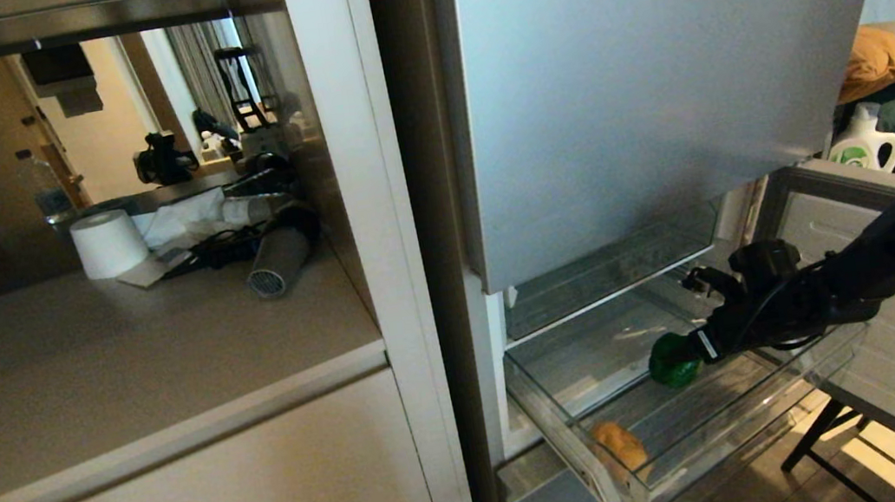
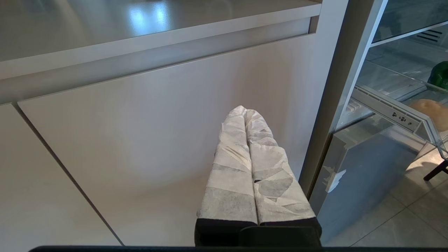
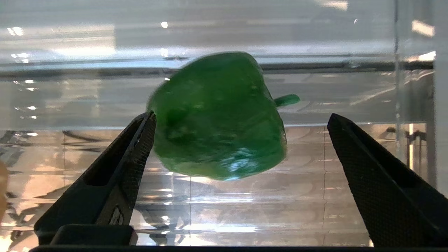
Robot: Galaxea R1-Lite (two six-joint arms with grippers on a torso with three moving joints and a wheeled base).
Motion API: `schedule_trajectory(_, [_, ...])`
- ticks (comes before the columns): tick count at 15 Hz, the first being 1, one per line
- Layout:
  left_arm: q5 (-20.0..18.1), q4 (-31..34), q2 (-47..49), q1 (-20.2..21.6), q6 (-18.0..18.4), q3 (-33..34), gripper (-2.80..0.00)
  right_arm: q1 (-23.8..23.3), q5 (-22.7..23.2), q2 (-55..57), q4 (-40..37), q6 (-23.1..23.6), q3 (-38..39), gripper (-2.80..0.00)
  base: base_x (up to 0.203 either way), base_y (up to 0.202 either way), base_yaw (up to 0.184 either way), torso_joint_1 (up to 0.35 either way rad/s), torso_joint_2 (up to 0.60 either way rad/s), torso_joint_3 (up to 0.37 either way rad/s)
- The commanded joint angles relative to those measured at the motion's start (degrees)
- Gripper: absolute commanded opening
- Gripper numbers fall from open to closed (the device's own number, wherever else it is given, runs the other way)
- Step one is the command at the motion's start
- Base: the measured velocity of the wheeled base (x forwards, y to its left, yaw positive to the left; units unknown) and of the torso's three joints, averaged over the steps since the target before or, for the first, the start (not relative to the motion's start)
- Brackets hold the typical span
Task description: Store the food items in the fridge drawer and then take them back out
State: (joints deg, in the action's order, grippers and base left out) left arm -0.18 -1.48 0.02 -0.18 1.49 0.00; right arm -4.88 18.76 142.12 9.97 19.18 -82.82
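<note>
Right gripper (image 3: 241,120) fingers wide apart around bell pepper (image 3: 217,119) mid-drawer, gripping nothing; center it before you close.

— What is hidden around the right claw (image 1: 693,346)?

— In the head view its fingertips are covered by the pepper (image 1: 673,360), so contact cannot be judged there. The arm is cut off at the right edge.

— And in the right wrist view?

— The pepper (image 3: 217,119) is clear at its outline, but whether one finger (image 3: 140,140) touches it cannot be told. The finger bases are cropped.

— The potato (image 1: 620,446)?

— Seen only through the drawer (image 1: 736,434) front, well below the claw. In the left wrist view it (image 2: 432,112) is cut by the edge.
</note>
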Motion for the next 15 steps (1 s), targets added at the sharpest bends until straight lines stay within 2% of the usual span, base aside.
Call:
schedule_trajectory(1, [0.01,-0.02,0.06,0.01,0.01,0.62,-2.80,0.04,0.14,1.05,0.09,0.39,0.05,0.00,0.000,0.000,0.000,0.000,0.00,0.000])
schedule_trajectory(15, [0.01,-0.02,0.06,0.01,0.01,0.62,-2.80,1.36,0.05,2.46,0.31,2.44,-0.06,0.00,0.000,0.000,0.000,0.000,0.00,0.000])
